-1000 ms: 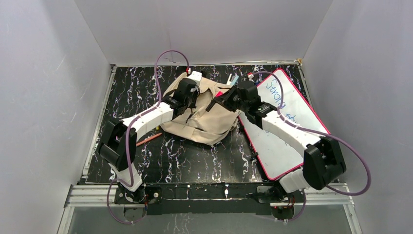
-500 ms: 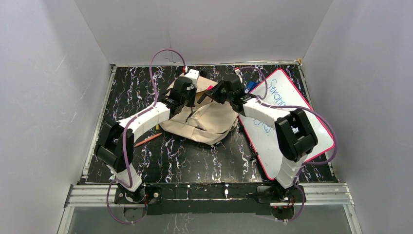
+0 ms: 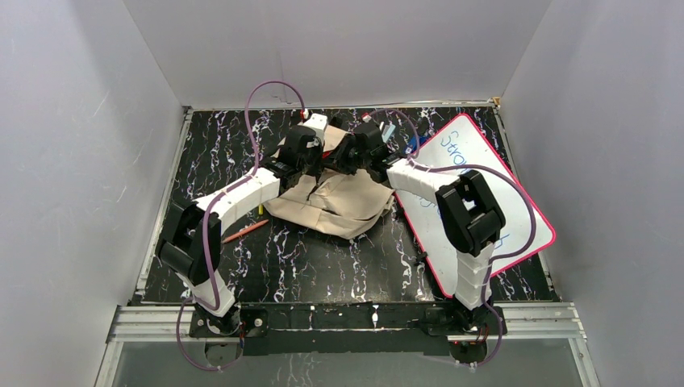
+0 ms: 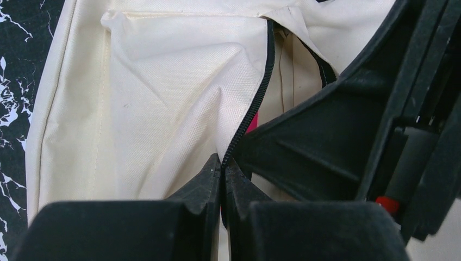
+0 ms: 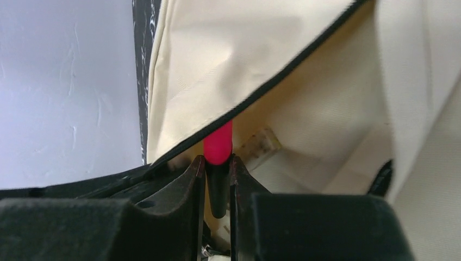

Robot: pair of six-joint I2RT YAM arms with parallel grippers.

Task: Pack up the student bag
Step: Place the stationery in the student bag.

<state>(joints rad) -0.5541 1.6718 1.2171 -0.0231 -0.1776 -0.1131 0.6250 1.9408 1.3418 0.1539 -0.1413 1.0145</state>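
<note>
Seen from above, the cream fabric backpack with a black zipper (image 3: 343, 201) lies mid-counter (image 3: 323, 258), toward twelve o'clock. At its three o'clock is a pink-framed whiteboard (image 3: 492, 155) with blue handwriting that begins "Stron".

Left wrist view: the left jaws are pinched tight on the backpack's zipper edge.

Right wrist view: the right jaws clamp a black pen with a pink tip (image 5: 218, 144) at the open zipper edge.

Left arm (image 3: 240, 193) and right arm (image 3: 413, 178) have white links, black joints and purple cables (image 3: 274, 81). The left gripper (image 4: 223, 163) has 2 black, wedge-shaped fingers (image 4: 197, 186).
</note>
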